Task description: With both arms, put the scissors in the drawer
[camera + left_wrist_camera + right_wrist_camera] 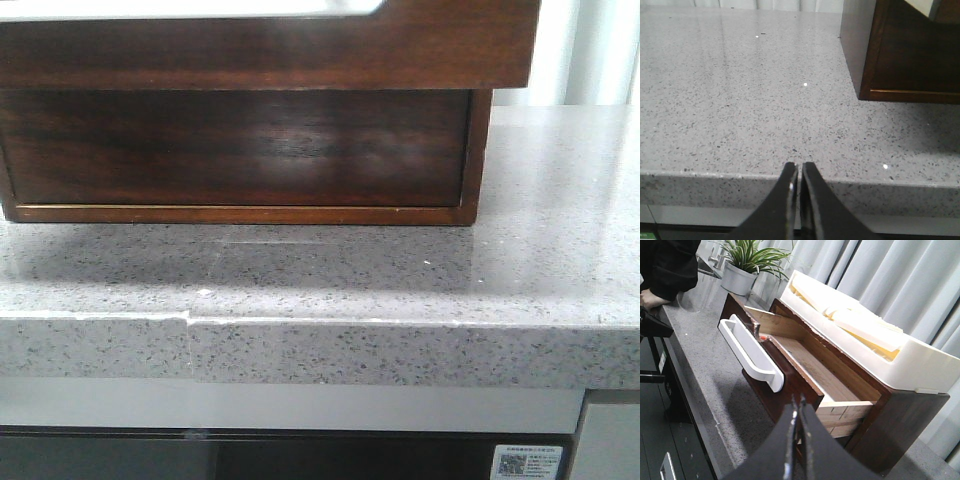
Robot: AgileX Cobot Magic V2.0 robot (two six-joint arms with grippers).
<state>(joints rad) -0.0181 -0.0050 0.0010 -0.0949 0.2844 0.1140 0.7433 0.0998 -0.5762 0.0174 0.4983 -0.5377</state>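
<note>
The drawer [812, 365] stands pulled out of the wooden cabinet [910, 415], its light wood inside showing. Its dark front [790, 382] carries a long white round-cornered handle [747, 352]. In the front view the drawer front [270, 50] overhangs the closed lower front [240, 150]. A small orange-red spot [761, 338] shows just inside the drawer front; I cannot tell if it is the scissors, which show nowhere else. My right gripper [798, 401] is shut and empty, beside the drawer's near corner. My left gripper [799, 166] is shut and empty at the counter's front edge, left of the cabinet [910, 65].
A white tray [920, 360] with cream pieces sits on the cabinet. A potted plant [742, 270] stands at the far end of the grey speckled counter [400, 270]. A person's black-sleeved arm [667, 267] rests on the counter there.
</note>
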